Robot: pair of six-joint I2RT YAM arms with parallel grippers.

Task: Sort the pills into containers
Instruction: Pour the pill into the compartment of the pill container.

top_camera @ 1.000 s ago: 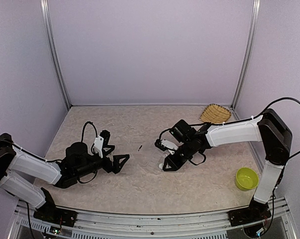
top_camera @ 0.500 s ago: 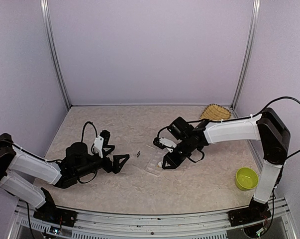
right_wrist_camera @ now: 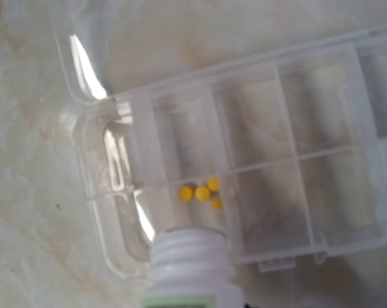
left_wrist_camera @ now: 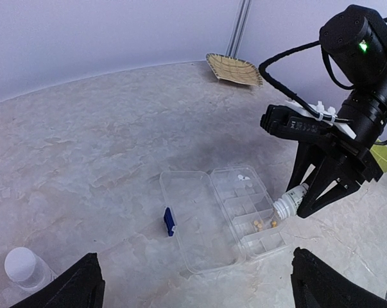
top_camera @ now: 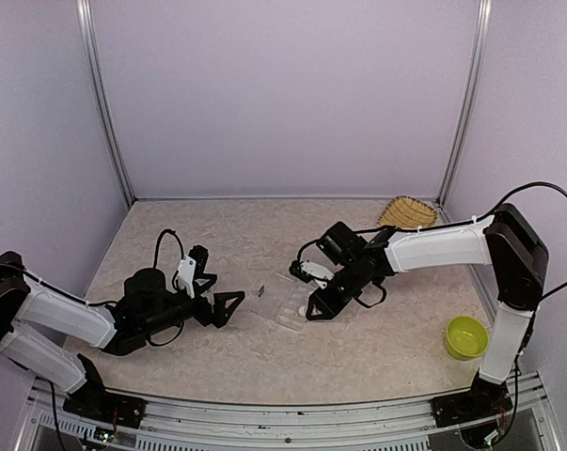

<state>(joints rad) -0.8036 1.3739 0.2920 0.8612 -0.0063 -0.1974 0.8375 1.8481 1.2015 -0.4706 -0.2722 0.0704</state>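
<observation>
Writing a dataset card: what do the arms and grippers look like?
Both the left arm and right arm have white link shells, black joints and black cables. The left gripper and right gripper carry black triangular fingers; a green light glows on the right arm.

Tabletop (top_camera: 264,235) — pale, marbled covering, creased. Woven straw basket (top_camera: 407,214) in the far right corner, well beyond the right end effector (top_camera: 313,308). Lime-green bowl (top_camera: 466,336) nearer the bases than that end effector, off to its right, well apart. White bottle (left_wrist_camera: 289,204), threaded neck uncapped, gripped in the right end effector, mouth tilted down. Small blue piece (left_wrist_camera: 169,221) upright at the outer edge of a clear box's open lid, between the two end effectors. Clear vial with white cap (left_wrist_camera: 23,268) — close beside the left end effector (top_camera: 217,279). Lilac walls (top_camera: 283,94).
</observation>
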